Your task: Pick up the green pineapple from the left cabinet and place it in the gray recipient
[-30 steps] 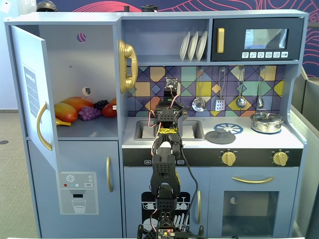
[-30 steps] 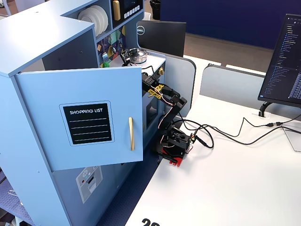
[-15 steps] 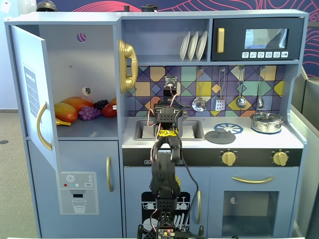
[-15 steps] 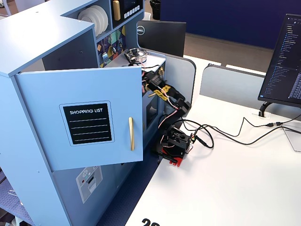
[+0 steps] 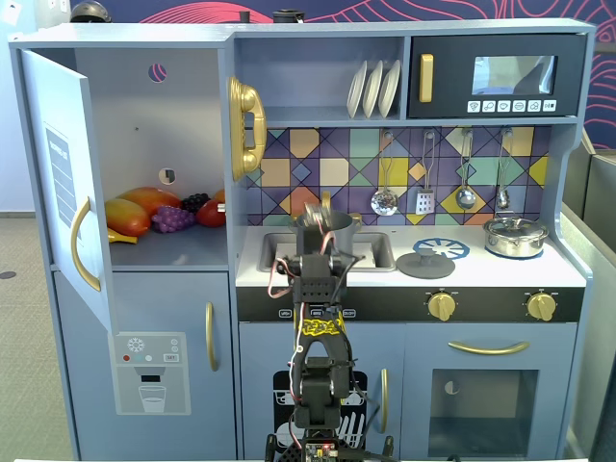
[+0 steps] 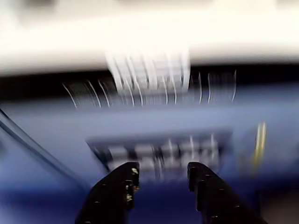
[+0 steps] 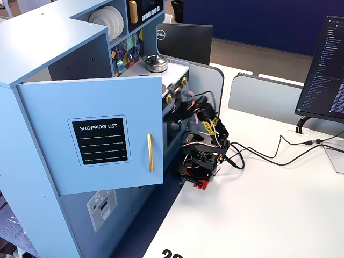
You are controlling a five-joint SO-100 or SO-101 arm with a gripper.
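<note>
Nearest the lens, at the bottom centre of the wrist view, the gripper (image 6: 161,175) shows two black fingers standing moderately apart with nothing between them; everything beyond is smeared by motion blur.

At the left of a fixed view, the cabinet (image 5: 154,125) stands with its door (image 5: 63,173) swung open. On its shelf, left of centre, lie orange and yellow fruits (image 5: 135,212), a grape bunch (image 5: 173,219) and something red. No pineapple can be made out there; it may be hidden behind the others or too small to tell. At centre, the pot (image 5: 330,231) sits at the sink (image 5: 375,252), partly covered by the arm (image 5: 313,289), which rises at the bottom centre. A lid (image 5: 425,265) lies just right of the sink.

Risks, as I judge them: the reach to the shelf runs leftward past the cabinet's inner wall and a gold handle (image 5: 245,125), so a hasty swing could strike either. With the fruit crowded together, the fingers might close on the grapes or push fruit off the shelf.

Only the front fixed view shows the shelf and pot. The side fixed view shows the door's outer face (image 7: 97,140) with its shopping list, blocking the shelf, plus the arm's base (image 7: 201,158).
</note>
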